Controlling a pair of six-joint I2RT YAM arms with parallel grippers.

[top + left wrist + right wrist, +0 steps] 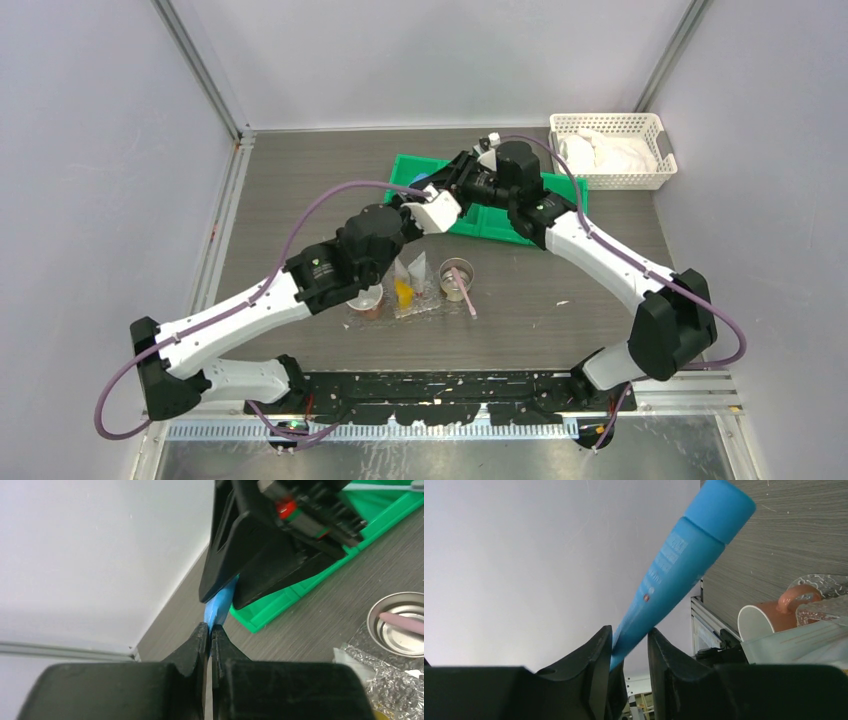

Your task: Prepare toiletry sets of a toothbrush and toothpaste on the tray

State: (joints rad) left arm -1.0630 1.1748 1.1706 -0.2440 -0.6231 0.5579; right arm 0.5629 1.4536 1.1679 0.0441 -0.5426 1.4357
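A blue toothpaste point(684, 560) tube hangs in the air between both grippers, over the green bin. My left gripper point(210, 630) is shut on the tube's flat crimped end point(219, 607). My right gripper point(630, 632) stands open around the tube's lower part, its jaws apart with a gap beside the tube. The cap end points toward the right wrist camera. The see-through tray point(428, 305) lies on the table in front of the arms with a yellow-orange toothpaste point(403, 292) on it. A pale pink toothbrush point(466, 296) leans in a metal cup point(457, 276).
A green compartment bin point(492, 226) sits at the back centre and a white lattice basket point(610, 150) at the back right. An orange mug point(368, 301) stands left of the tray, under the left arm. Grey walls close in both sides.
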